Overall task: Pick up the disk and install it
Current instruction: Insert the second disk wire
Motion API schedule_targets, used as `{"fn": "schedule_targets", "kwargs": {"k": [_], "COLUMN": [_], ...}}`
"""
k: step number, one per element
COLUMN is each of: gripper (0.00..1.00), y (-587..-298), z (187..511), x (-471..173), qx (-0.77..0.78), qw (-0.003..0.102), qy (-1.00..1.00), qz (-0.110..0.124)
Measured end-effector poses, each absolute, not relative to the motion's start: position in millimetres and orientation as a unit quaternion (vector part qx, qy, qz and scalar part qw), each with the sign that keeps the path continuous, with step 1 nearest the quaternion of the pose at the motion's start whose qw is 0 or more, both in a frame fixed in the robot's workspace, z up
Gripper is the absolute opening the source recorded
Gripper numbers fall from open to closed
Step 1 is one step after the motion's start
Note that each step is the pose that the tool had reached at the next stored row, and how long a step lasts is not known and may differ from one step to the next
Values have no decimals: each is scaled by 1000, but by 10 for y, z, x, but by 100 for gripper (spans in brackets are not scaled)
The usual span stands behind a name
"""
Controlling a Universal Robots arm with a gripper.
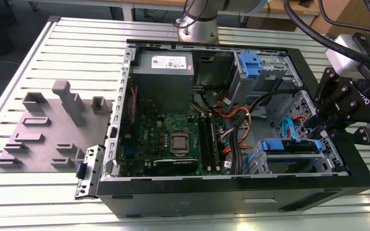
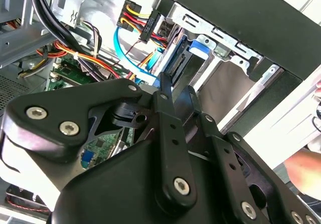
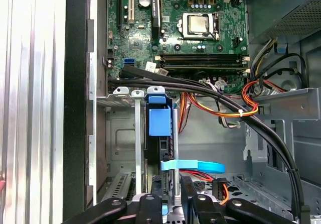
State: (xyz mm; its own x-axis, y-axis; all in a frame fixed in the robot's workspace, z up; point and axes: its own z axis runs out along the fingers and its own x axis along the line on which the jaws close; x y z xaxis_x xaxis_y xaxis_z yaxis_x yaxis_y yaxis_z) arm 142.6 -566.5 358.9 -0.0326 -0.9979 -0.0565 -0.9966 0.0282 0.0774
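The black two-fingered gripper (image 1: 326, 131) hovered at the 3 o'clock edge of the open black computer case (image 1: 236, 202) on the ribbed metal surface (image 1: 37, 197), in the exterior view. Its fingers (image 3: 188, 191) were drawn close together, gripping nothing, just beside the blue-framed black disk (image 3: 160, 121), which sat edge-up in the grey drive cage (image 3: 125, 133), a blue flat cable (image 3: 193, 165) crossing near its end. The green motherboard (image 1: 172, 139) lay at the case's centre; the grey power-supply box (image 1: 164, 65) sat at 12 o'clock. A grey plastic fixture plate (image 1: 44, 134) rested at 9 o'clock.
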Motion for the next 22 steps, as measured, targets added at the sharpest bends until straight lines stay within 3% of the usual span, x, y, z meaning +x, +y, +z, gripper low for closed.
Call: {"fn": "schedule_targets", "kwargs": {"k": [22], "gripper": [29], "y": [-5556], "z": [3581], "x": [1427], "qx": [695], "qw": [5], "qy": [-717], "qz": [-49]}}
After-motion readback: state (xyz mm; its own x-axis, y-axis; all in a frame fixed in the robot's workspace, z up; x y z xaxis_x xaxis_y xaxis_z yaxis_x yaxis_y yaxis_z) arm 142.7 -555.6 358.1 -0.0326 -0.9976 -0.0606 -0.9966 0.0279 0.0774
